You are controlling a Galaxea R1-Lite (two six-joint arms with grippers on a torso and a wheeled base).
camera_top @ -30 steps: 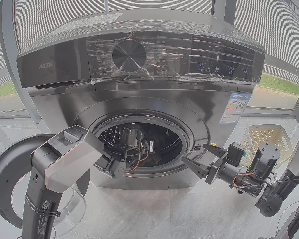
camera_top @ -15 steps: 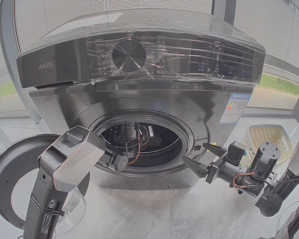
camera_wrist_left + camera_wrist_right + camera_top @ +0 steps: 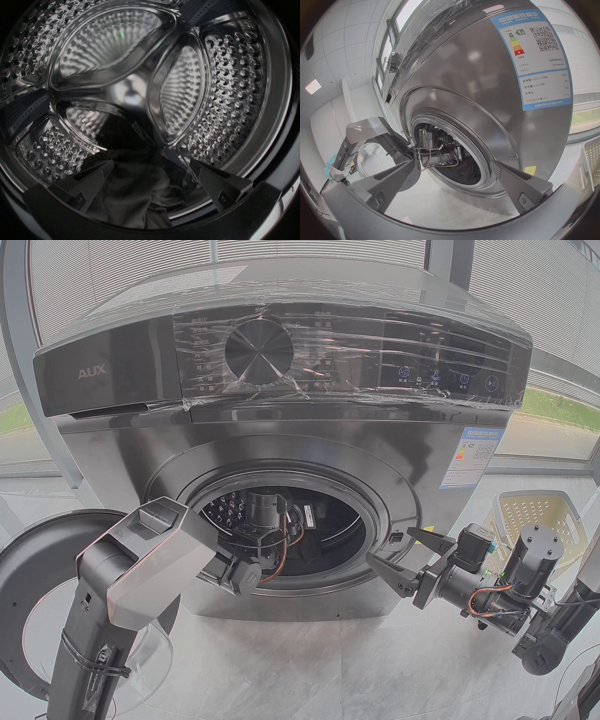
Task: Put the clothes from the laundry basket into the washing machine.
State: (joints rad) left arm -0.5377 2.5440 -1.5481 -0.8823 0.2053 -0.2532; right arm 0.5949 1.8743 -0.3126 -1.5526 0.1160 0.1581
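Clothes [image 3: 134, 190]: one dark, crumpled heap low in the drum [image 3: 231, 78] of the washing machine [image 3: 350, 446]. Colour too dim to name.

My left pincer [image 3: 150, 162] is inside the drum mouth, fingers spread wide with nothing between them. The heap lies just beyond the tips; I cannot tell whether they touch cloth.

My right pincer [image 3: 389, 545] hangs outside, near the lower right of the door ring. It is also wide and empty, pointing toward the opening.

The laundry basket [image 3: 537, 509] is cream and perforated. It stands on the floor to the right of the machine, behind my right arm.

The door [image 3: 37, 565] is swung fully open to the left.

Markings:
- A blue-edged label [image 3: 540, 59] sits on the front panel at upper right. It carries coloured rating bars, a square code and rows of small print.
- A small yellow sticker [image 3: 530, 170] is beside the door ring, near the latch.
- Pale lettering [image 3: 92, 372] shows on the drawer front.
- The round dial [image 3: 259, 351] and its flanking rows of small characters lie under wrinkled clear film [image 3: 350, 346].
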